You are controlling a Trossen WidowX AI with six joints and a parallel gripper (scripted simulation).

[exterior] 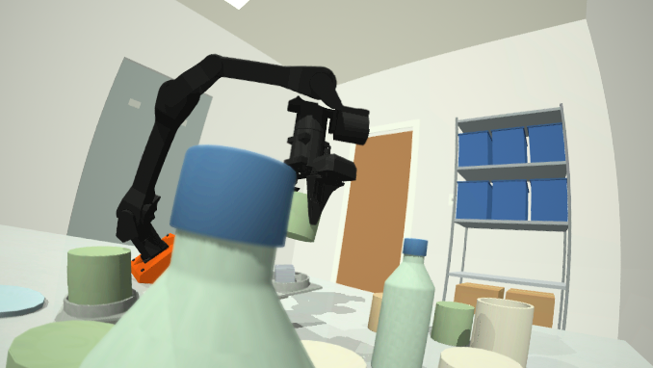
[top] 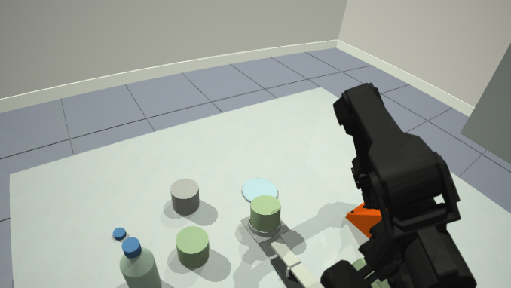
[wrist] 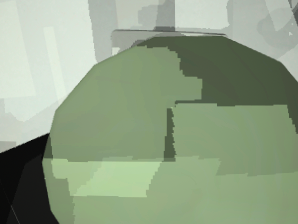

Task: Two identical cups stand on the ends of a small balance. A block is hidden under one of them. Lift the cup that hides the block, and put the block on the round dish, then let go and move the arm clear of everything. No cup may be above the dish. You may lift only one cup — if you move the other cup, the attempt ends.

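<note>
The small grey block (exterior: 284,273) sits out in the open on one end of the balance (top: 286,255) (exterior: 292,286), below the jaws. The jaws of the gripper (exterior: 314,193) are pinching the lifted green cup (exterior: 302,218) (wrist: 125,125), up in the air. The other green cup (top: 265,214) (exterior: 99,276) stands on the far end of the balance, well apart from the jaws. The round blue dish (top: 260,189) (exterior: 19,300) is past it. I think the lifting step is going on. Next, the held cup should go down somewhere out of the way, not on the dish. Then the jaws can go get the block.
</note>
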